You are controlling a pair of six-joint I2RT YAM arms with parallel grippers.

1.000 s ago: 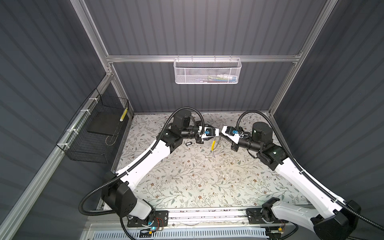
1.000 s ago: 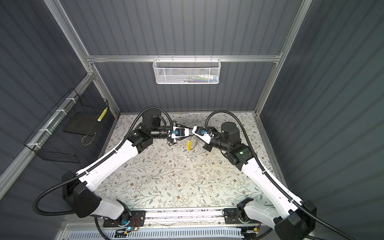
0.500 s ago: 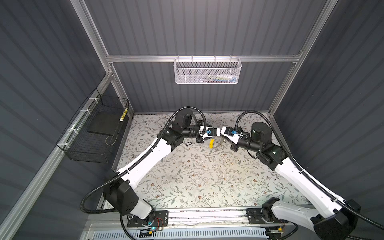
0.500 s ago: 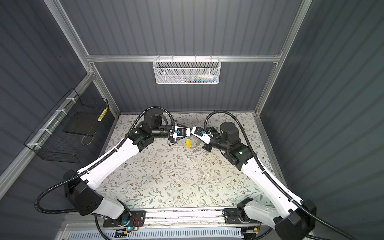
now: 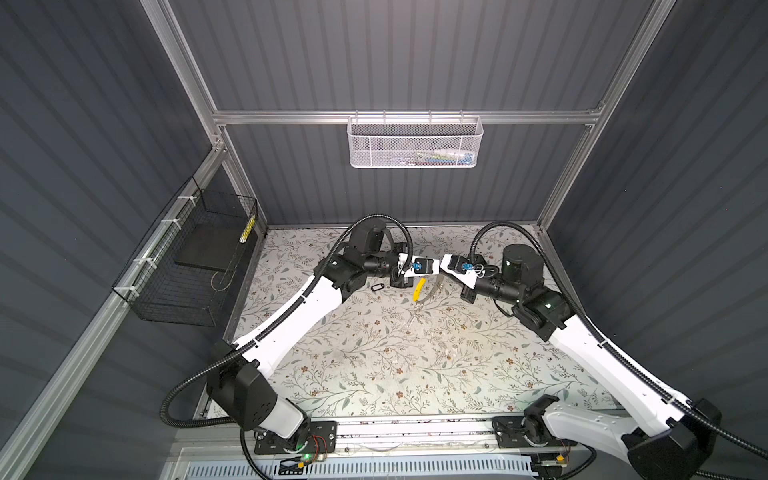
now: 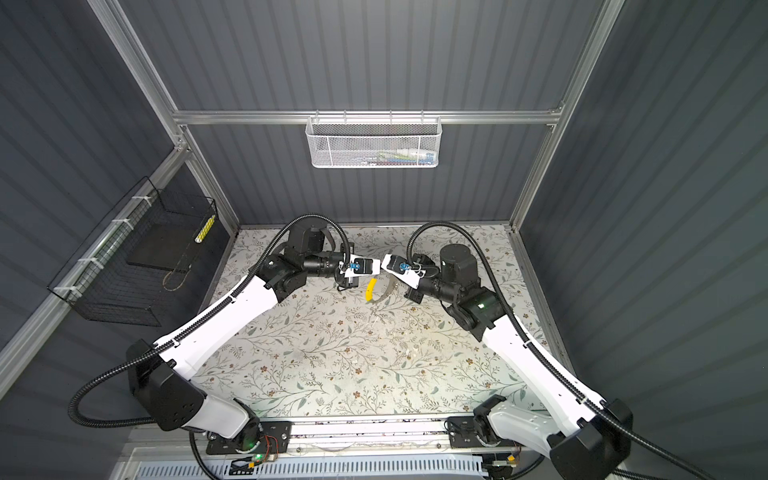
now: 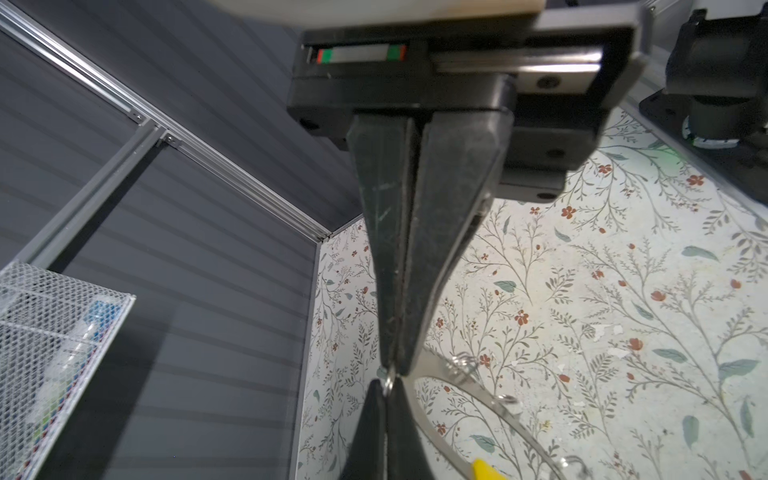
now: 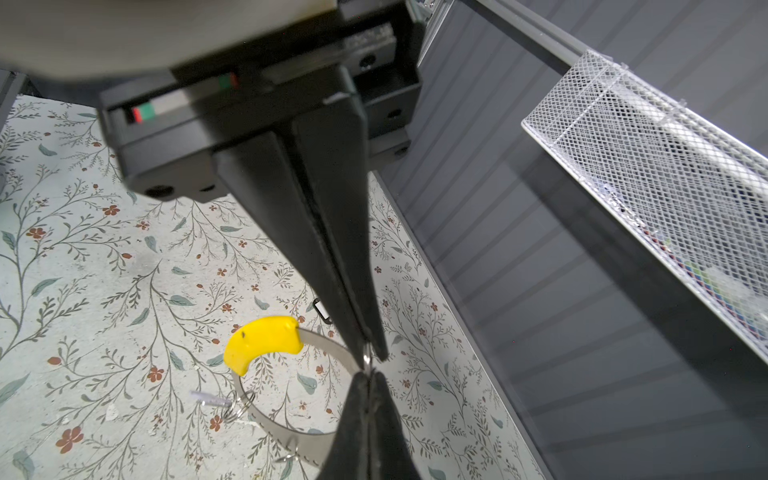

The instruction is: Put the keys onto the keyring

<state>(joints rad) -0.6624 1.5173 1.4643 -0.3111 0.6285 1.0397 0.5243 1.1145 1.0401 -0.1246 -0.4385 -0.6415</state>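
So the left hand (image 7: 392, 369) and right hand (image 8: 369, 358) are both pinching the keyring (image 8: 328, 344), likely prying it open; black-rimmed tag (image 5: 376, 287) is needing threading next.

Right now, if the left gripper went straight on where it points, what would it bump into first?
Most likely the right gripper, which faces the left gripper tip to tip. Only a sliver of the keyring shows between them, so maybe that metal first.

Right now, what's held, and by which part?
The keyring, by its thin metal band: right tool just past the yellow tag, left tool facing it.
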